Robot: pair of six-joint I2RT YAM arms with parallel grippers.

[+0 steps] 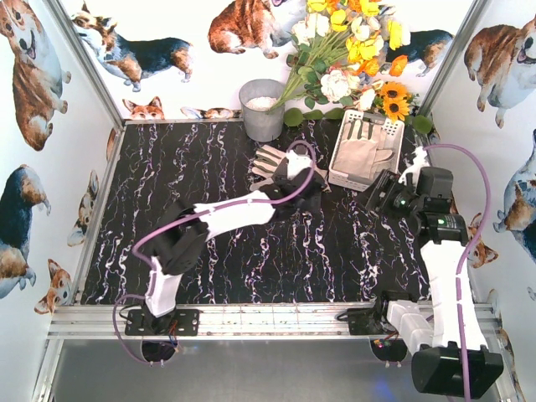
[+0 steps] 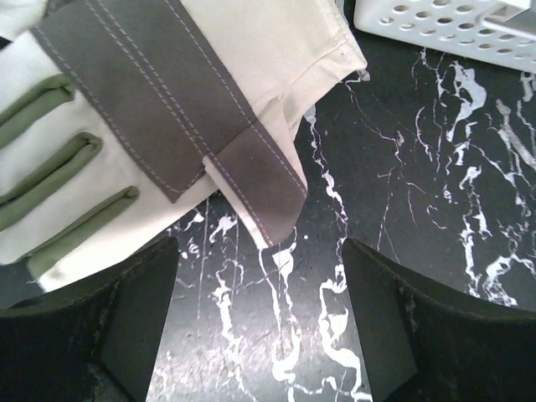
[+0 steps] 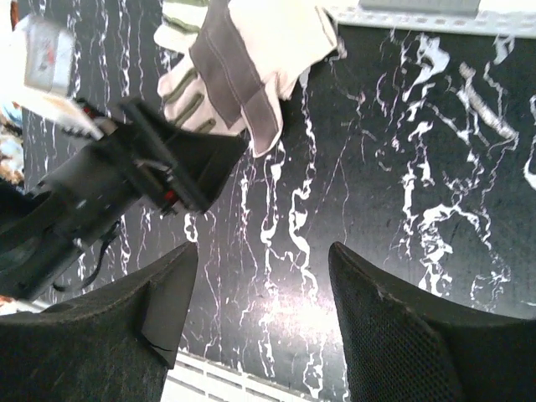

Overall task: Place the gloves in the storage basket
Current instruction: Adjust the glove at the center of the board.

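One cream-white glove (image 1: 270, 159) with grey patches lies flat on the black marbled table, left of the storage basket (image 1: 334, 172). Another glove (image 1: 365, 156) lies inside the white perforated basket. My left gripper (image 1: 311, 177) is open and empty, low over the table at the loose glove's thumb. In the left wrist view the glove (image 2: 167, 109) fills the upper left, its thumb tip just ahead of the open gripper (image 2: 260, 251), and a basket corner (image 2: 444, 29) shows top right. My right gripper (image 1: 374, 194) is open and empty near the basket's front; its view (image 3: 264, 251) shows the glove (image 3: 243, 59).
A grey metal bucket (image 1: 262, 109) stands at the back, left of a bunch of artificial flowers (image 1: 352, 59). Corgi-print walls close in the table on three sides. An aluminium rail (image 1: 251, 318) runs along the near edge. The left gripper's body (image 3: 159, 167) shows in the right wrist view.
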